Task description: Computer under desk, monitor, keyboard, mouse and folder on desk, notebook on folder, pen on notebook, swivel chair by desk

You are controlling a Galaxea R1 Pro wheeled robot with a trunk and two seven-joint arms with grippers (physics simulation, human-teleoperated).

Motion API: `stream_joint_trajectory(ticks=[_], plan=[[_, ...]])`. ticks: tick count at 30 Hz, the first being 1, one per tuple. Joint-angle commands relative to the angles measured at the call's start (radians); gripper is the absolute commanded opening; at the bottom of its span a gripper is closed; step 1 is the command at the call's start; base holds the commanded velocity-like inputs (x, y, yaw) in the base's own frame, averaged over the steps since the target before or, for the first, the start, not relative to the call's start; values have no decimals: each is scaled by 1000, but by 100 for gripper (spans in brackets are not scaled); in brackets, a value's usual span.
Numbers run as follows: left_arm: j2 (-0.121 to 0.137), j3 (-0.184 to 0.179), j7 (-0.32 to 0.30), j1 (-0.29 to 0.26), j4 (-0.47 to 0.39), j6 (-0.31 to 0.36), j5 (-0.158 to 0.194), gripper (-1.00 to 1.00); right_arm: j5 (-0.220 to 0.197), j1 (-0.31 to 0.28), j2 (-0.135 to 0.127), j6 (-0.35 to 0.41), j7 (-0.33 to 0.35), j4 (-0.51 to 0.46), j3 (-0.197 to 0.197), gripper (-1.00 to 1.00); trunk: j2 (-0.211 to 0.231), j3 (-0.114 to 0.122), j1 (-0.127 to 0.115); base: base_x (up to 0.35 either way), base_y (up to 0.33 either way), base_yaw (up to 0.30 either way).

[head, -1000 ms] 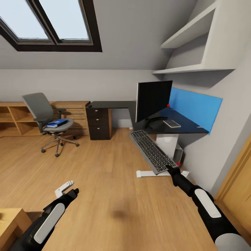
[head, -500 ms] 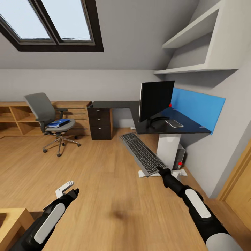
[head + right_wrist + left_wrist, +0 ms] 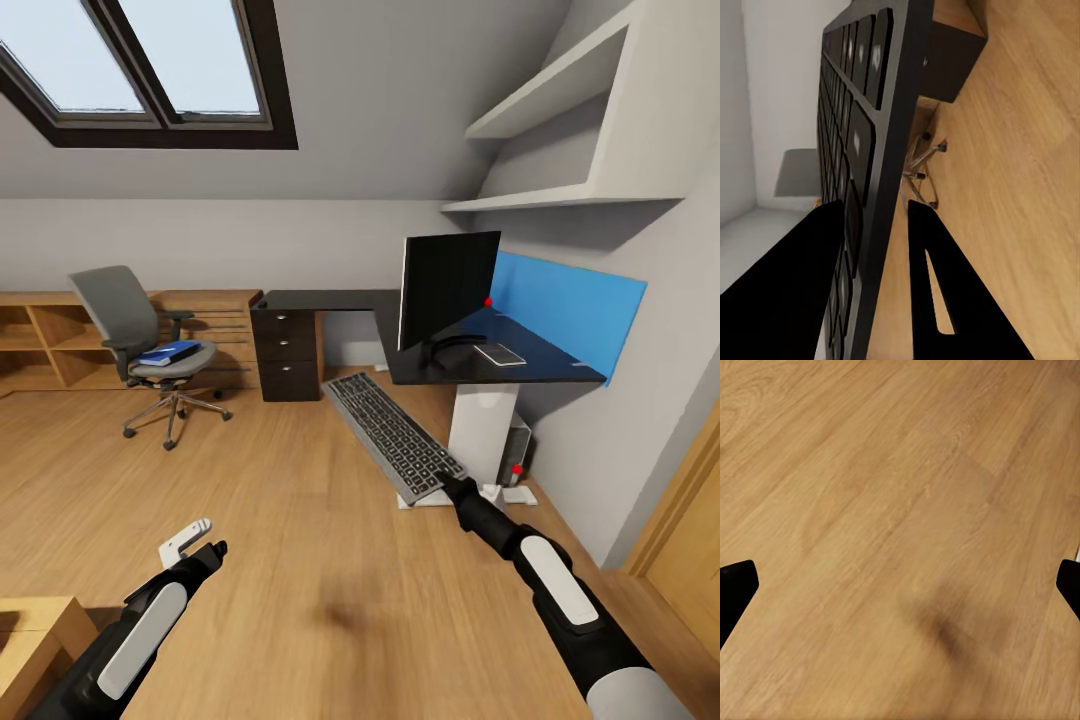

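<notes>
Right gripper (image 3: 447, 484) jaws clamp the keyboard (image 3: 391, 434) by its near end, above floor (image 3: 300, 520); left gripper (image 3: 205, 553) jaws spread apart, holding nothing.

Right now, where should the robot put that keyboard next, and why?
Probably lift it up and over to the desk. The right gripper holds the keyboard by one end above the floor, below the desktop, and it belongs beside the monitor.

Right arm reaches forward, its fingers (image 3: 922, 292) clamped on something; left arm (image 3: 140, 630) hangs low, fingers (image 3: 735, 589) spread.
</notes>
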Motion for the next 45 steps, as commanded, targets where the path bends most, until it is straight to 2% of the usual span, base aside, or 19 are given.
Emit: stream_joint_trajectory(ticks=[1, 10, 18, 24, 27, 28, 29, 30, 32, 33, 36, 38, 45], plan=[[1, -3, 6, -1, -1, 4, 5, 100, -4, -1, -1, 2, 0, -2, 1, -100, 0, -1, 0, 0, 209, 0], [1, -3, 7, -1, -1, 3, 5, 100, 7, -1, -2, -1, -6, -2, 8, -100, 0, -1, 0, 134, 292, 0], [1, -3, 7, -1, -1, 2, 5, 100, 128, -1, 2, -4, 1, -3, 9, -100, 0, -1, 0, 252, 248, 0], [1, -3, 6, -1, -1, 0, 4, 100, 147, -1, 3, -5, 8, -5, 10, -100, 0, -1, 0, 307, 147, 0], [1, -3, 6, -1, -1, 0, 4, 100, 138, -1, 9, -6, 12, -12, 10, -100, 0, -1, 0, 317, 113, 0], [1, -3, 6, -1, -1, 0, 5, 100, 133, -1, 19, -6, 13, -16, 9, -100, 0, -1, 0, 318, 108, 0], [1, -3, 6, -1, -1, 0, 5, 100, 127, -1, 38, -6, 13, -18, 6, -100, 0, -1, 0, 319, 106, 0], [1, -3, 6, -1, -1, 0, 5, 100, 122, -1, 79, -6, 13, -19, 2, -100, 0, -1, 0, 319, 114, 0], [0, -3, 6, -1, -1, 0, 5, 100, 119, -1, 96, -6, 11, -17, 2, -100, 0, -1, 0, 319, 134, 0], [0, -6, 6, -1, -1, 0, 5, 100, 118, -1, 115, -6, 10, -10, 4, -100, 0, -1, 0, 318, 174, 0], [0, -9, 6, -1, -1, -2, 4, 100, 115, 0, 146, -5, 14, 9, 4, -100, 0, -1, 0, 306, 205, 0], [0, -11, 7, -1, -1, -2, 4, 100, 35, 1, 153, -4, 12, 39, 5, -100, 0, -1, 0, 296, 228, 0], [0, -21, 6, -1, -1, 1, 5, 100, 5, 1, 159, -5, 9, 43, 6, -100, 0, -1, 0, 245, 194, 0]])
